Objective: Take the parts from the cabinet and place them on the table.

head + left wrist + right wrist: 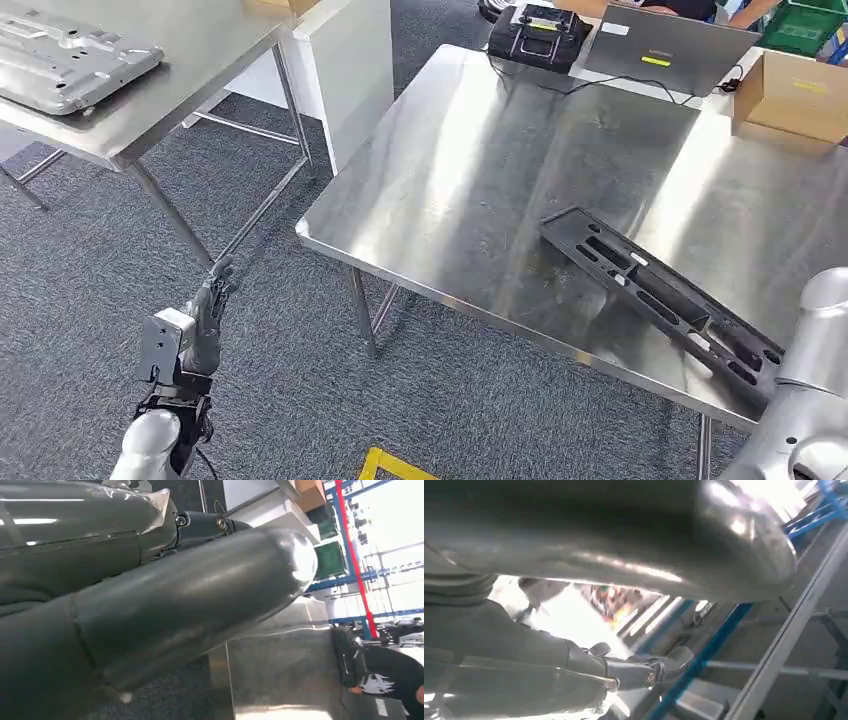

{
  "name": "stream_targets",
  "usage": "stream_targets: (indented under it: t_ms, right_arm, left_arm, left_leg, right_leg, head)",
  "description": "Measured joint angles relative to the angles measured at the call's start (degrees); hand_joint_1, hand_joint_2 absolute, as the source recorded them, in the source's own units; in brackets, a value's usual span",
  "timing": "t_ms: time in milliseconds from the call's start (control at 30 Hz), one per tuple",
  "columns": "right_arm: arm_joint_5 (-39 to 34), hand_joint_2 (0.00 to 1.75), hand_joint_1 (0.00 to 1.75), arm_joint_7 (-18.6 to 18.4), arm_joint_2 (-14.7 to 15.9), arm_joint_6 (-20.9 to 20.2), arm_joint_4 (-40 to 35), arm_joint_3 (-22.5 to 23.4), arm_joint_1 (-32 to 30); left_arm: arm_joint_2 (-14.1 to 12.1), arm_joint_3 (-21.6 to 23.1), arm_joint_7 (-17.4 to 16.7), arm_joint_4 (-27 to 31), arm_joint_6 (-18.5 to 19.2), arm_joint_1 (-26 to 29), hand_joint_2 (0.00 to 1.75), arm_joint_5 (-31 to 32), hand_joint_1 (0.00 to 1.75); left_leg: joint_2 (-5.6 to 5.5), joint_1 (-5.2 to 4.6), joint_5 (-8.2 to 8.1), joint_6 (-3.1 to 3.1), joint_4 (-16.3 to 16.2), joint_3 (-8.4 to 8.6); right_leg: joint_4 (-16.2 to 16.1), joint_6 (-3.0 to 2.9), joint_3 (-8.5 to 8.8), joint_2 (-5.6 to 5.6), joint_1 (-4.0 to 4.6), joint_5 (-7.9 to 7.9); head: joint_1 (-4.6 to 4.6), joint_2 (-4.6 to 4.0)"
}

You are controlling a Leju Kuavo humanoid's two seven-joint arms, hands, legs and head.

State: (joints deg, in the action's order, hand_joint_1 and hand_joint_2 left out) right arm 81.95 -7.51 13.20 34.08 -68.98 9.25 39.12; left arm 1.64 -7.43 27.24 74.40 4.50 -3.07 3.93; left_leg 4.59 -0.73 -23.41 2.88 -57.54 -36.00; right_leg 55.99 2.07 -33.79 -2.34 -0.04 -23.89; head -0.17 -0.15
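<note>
The black part lies tilted on the table, its raised end near the front edge; a knock from the right arm could push it off. The left hand hangs beside the table, fingers straight, holding nothing. The right hand is blurred; I cannot tell its grip.

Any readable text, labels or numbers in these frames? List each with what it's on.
No text is legible anywhere.
Yellow label on the grey laptop lid: too small to read.
Yellow-green sticker on the black case behind the steel table: blurred.
Yellow label on the brown cardboard box: unreadable.
White print on a person's black shirt: a graphic, no letters discernible.
</note>
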Motion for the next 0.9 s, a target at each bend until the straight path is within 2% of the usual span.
stream_targets:
  t_ms: [100, 133, 200, 233, 267, 333, 400, 467, 567, 633, 700, 733, 767, 800, 833, 867, 900]
  right_arm:
    - [-16.1, 0.00, 0.00, 8.2, -1.0, 3.2, -3.4, -0.9, -3.8]
    - [-23.4, 0.00, 0.00, 11.9, -1.9, 4.1, -5.8, -1.5, -6.2]
    - [-32.8, 0.00, 0.00, 17.6, -3.9, 4.8, -10.4, -2.6, -11.3]
    - [-38.4, 0.00, 0.00, 21.8, -5.6, 5.0, -14.5, -3.7, -15.6]
    - [-42.0, 0.00, 0.00, 25.1, -7.0, 5.2, -17.8, -5.0, -19.6]
    - [-48.3, 0.00, 0.00, 30.9, -9.8, 5.0, -23.5, -8.2, -26.6]
    - [-52.3, 0.00, 0.00, 34.7, -12.1, 4.4, -28.3, -12.5, -33.4]
    - [-54.5, 0.00, 0.00, 36.6, -13.4, 3.6, -31.6, -16.1, -38.6]
    - [-54.7, 0.00, 0.00, 36.8, -15.5, 1.0, -34.5, -20.9, -44.2]
    - [-54.6, 0.00, 0.00, 36.8, -16.8, -1.4, -35.6, -22.5, -47.1]
    - [-54.6, 0.00, 0.00, 36.9, -18.1, -4.9, -36.4, -23.4, -48.9]
    - [-54.5, 0.00, 0.00, 36.9, -18.4, -6.0, -36.6, -23.5, -49.3]
    - [-54.4, 0.00, 0.00, 36.9, -18.7, -7.7, -36.7, -23.7, -49.8]
    - [-53.9, 0.00, 0.00, 37.0, -18.8, -8.6, -36.8, -23.9, -50.2]
    - [-53.4, 0.00, 0.00, 37.0, -18.9, -9.3, -36.8, -24.0, -50.5]
    - [-52.8, 0.00, 0.00, 37.0, -18.9, -10.0, -36.8, -24.3, -50.9]
    - [-51.9, 0.00, 0.00, 36.9, -18.9, -10.7, -36.6, -24.7, -51.3]
  left_arm:
    - [0.0, 0.0, 0.6, 0.2, -1.2, 0.7, 0.00, -0.8, 0.00]
    - [0.0, 0.0, 0.6, 0.4, -1.4, 1.4, 0.00, -1.1, 0.00]
    - [0.0, -0.2, 0.9, 0.9, -1.7, 2.5, 0.00, -1.5, 0.00]
    - [0.3, -0.4, 1.1, 1.5, -2.2, 3.4, 0.00, -1.6, 0.00]
    - [0.6, -1.0, 1.0, 2.0, -2.5, 4.1, 0.00, -1.4, 0.00]
    - [1.4, -2.4, 0.1, 3.0, -3.4, 5.5, 0.00, -0.5, 0.00]
    - [2.2, -4.1, -0.4, 4.0, -3.8, 7.1, 0.00, -0.3, 0.00]
    - [3.2, -5.9, -0.5, 5.0, -3.3, 8.8, 0.00, -0.5, 0.00]
    - [5.0, -9.5, -0.2, 6.5, -1.2, 11.4, 0.00, -0.3, 0.00]
    - [6.8, -12.7, 0.1, 7.8, 0.7, 12.9, 0.00, 0.5, 0.00]
    - [8.9, -16.7, 0.2, 9.5, 3.8, 14.3, 0.00, 1.9, 0.00]
    - [9.8, -18.0, 0.2, 10.0, 4.9, 14.6, 0.00, 2.1, 0.00]
    - [11.3, -20.0, 0.2, 10.6, 7.0, 14.7, 0.00, 2.5, 0.00]
    - [12.2, -21.6, 0.2, 11.1, 8.2, 14.7, 0.00, 2.7, 0.00]
    - [12.9, -22.5, 0.5, 11.4, 8.5, 14.9, 0.00, 3.2, 0.00]
    - [13.6, -23.6, 0.9, 11.9, 8.7, 15.2, 0.00, 3.8, 0.00]
    - [14.7, -25.0, 1.3, 12.4, 8.6, 15.4, 0.00, 4.0, 0.00]
  left_leg:
    - [-0.04, 0.02, -0.01, -0.01, 0.0, 0.00]
    - [-0.04, 0.04, -0.03, -0.04, 0.0, 0.00]
    - [-0.06, 0.08, -0.12, -0.16, 0.0, 0.00]
    - [-0.11, 0.16, -0.16, -0.22, 0.0, 0.01]
    - [-0.17, 0.17, -0.23, -0.27, 0.0, 0.00]
    - [-0.30, 0.15, -0.51, -0.39, 0.0, 0.01]
    - [-0.29, 0.11, -0.66, -0.43, 0.0, 0.02]
    - [-0.25, 0.07, -0.81, -0.33, 0.0, 0.06]
    - [-0.18, -0.18, -1.02, -0.09, -0.1, 0.10]
    - [-0.24, -0.40, -1.19, 0.20, -0.1, 0.15]
    - [-0.34, -0.58, -0.80, 0.65, 0.1, 0.41]
    - [-0.28, -0.10, -0.38, 1.14, 0.6, 0.66]
    - [-0.19, -0.06, -0.12, 1.41, 0.9, 0.78]
    - [-0.31, -0.03, 0.05, 1.68, 0.9, 0.65]
    - [-0.49, -0.09, 0.17, 1.83, 0.9, 0.49]
    - [-0.58, -0.18, 0.29, 1.94, 0.9, 0.24]
    - [-0.69, -0.23, 0.57, 1.94, 0.9, -0.08]
  right_leg:
    - [0.0, -0.02, 0.03, -0.03, 0.02, -0.04]
    - [0.0, -0.02, 0.02, -0.03, 0.03, -0.05]
    - [0.0, 0.10, 0.03, -0.03, 0.04, -0.20]
    - [0.0, 0.03, 0.06, -0.06, 0.07, -0.27]
    - [0.0, -0.09, 0.08, -0.12, 0.08, -0.35]
    - [0.0, 0.07, 0.11, -0.15, 0.03, -0.47]
    - [0.0, 0.12, 0.15, -0.14, 0.01, -0.56]
    - [0.0, 0.23, 0.20, -0.14, -0.08, -0.65]
    - [0.0, 0.43, 0.26, -0.14, -0.38, -0.79]
    - [-0.1, 0.65, 0.42, -0.20, -0.61, -0.90]
    - [-0.1, 0.99, 0.72, -0.32, -0.77, -0.67]
    - [0.2, 1.14, 0.72, -0.20, -0.53, -1.06]
    - [1.6, 0.90, 0.05, 0.60, -0.78, -2.63]
    - [5.5, 0.16, -1.19, 1.28, -0.76, -5.57]
    - [9.8, -0.32, -2.66, 1.56, -0.76, -7.92]
    - [14.3, -0.54, -4.26, 1.71, -0.79, -10.11]
    - [17.9, -0.39, -5.28, 1.84, -0.78, -11.53]
  head:
    - [0.00, 0.00]
    - [0.00, 0.00]
    - [-0.02, 0.00]
    - [-0.02, 0.00]
    - [0.02, 0.00]
    - [-0.02, 0.00]
    - [-0.02, 0.00]
    - [-0.02, 0.00]
    - [-0.02, 0.00]
    - [-0.02, 0.00]
    - [-0.04, 0.00]
    - [-0.02, 0.00]
    - [-0.13, 0.00]
    - [0.13, 0.00]
    - [0.15, 0.00]
    - [0.09, 0.00]
    - [0.18, 0.00]
